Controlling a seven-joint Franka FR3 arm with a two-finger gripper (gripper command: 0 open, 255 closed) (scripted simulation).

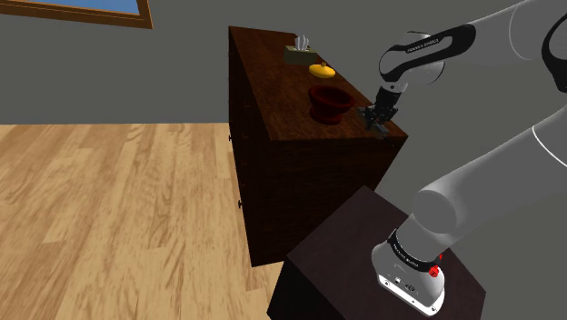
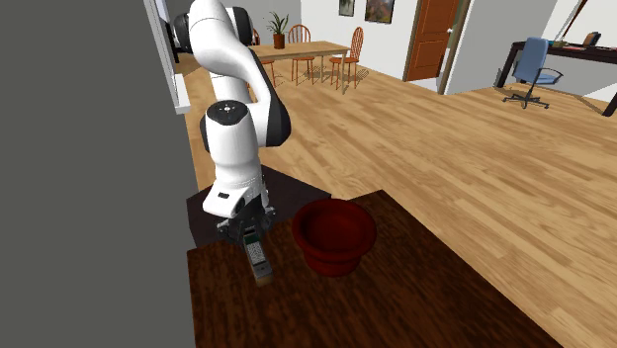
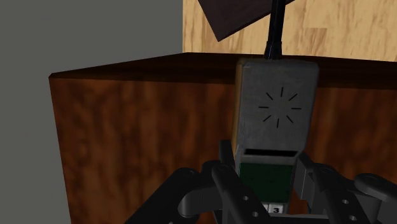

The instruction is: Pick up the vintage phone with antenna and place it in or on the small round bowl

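The vintage phone (image 3: 275, 108) is a grey handset with a round speaker grille, a green panel and a black antenna (image 3: 275, 28). It lies flat on the dark wooden cabinet top (image 2: 415, 297), near the edge closest to the stand. My black gripper (image 3: 267, 168) reaches straight down over its middle, and the fingers (image 3: 226, 167) press against both sides, shut on the phone. In the second exterior view the gripper (image 2: 252, 233) stands over the phone (image 2: 260, 261), with the small round dark red bowl (image 2: 333, 235) a short way to its right. The shoulder view has the gripper (image 1: 377, 123) beside the bowl (image 1: 329, 100).
Farther back on the cabinet (image 1: 300, 173) sit a yellow lidded dish (image 1: 322, 70) and a tissue box (image 1: 298, 53). The dark stand (image 1: 350, 241) is close below the cabinet's near edge. A grey wall runs along one side of the cabinet. Wooden floor spreads around.
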